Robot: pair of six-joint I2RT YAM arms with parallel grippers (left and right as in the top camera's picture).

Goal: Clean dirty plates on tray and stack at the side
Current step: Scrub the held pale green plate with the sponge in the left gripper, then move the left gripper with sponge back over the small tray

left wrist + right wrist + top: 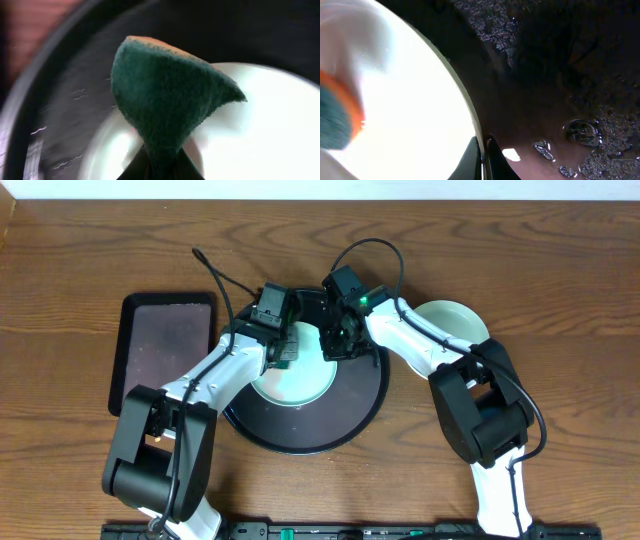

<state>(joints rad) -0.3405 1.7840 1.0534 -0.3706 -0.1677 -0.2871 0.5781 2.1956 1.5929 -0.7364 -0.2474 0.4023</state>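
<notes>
**A:** What is the left claw [159, 167] doing?

**B:** It is clenched on the teal sponge [165, 95]. It pinches the lower end, so the pad fans out ahead of the fingers, with orange backing along its top edge. Directly beneath lies a pale mint plate [300, 385].

**A:** And the right claw [484, 159]?

**B:** It looks nipped shut on that plate's rim, one finger inside the edge and one outside. The sponge shows across the plate from it.

**A:** So this is the scrubbing step. How should it be done well?

**B:** I'd have the right claw hold the rim firm and low so the plate can't skate. The left should press the sponge flat and sweep the whole face rather than dab with the tip. I can make out a faint red smear, so the plate isn't clean yet.

**A:** What holds what?

**B:** The plate sits in the round black tray [360, 408], under both claws. The tray floor just beyond the right claw is wet with droplets [580, 131]. Out past the right arm, on the table [80, 260], a second plate [452, 318] lies outside the tray. I can't tell whether another lies beneath it. Beyond the left arm sits a dark rectangular tray [165, 350].
</notes>
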